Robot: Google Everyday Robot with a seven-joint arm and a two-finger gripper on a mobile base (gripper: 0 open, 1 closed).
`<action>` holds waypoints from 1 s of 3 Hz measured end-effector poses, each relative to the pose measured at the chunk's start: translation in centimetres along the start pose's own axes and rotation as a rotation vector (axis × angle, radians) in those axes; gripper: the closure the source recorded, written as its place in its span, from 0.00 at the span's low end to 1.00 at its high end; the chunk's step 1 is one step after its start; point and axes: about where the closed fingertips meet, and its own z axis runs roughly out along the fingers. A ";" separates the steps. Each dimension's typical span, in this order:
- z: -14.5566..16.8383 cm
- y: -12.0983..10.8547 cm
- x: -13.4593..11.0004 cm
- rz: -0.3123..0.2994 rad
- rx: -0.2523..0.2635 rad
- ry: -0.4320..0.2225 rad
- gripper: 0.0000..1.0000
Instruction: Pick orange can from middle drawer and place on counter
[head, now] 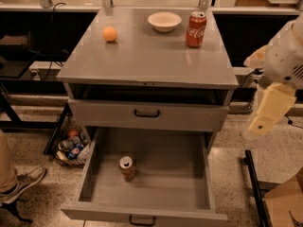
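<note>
The orange can (127,168) stands upright on the floor of the open middle drawer (189,174), left of centre, its silver top facing up. The drawer is pulled fully out, with its dark bar handle at the front edge. The counter (147,56) is the grey top of the cabinet above it. My arm comes in at the right edge, and the cream gripper (262,122) hangs down beside the cabinet's right side. It is about level with the upper drawer and well away from the can. Nothing is seen in it.
On the counter are an orange ball (110,34), a white bowl (164,21) and a red Coca-Cola can (196,29). The upper drawer (147,113) is slightly out. A basket of cans (71,145) sits on the floor at left, with a person's shoe (23,183) nearby. A dark bar (253,188) lies at right.
</note>
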 end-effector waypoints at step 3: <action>14.0 8.3 -6.3 0.143 -0.205 -0.295 0.00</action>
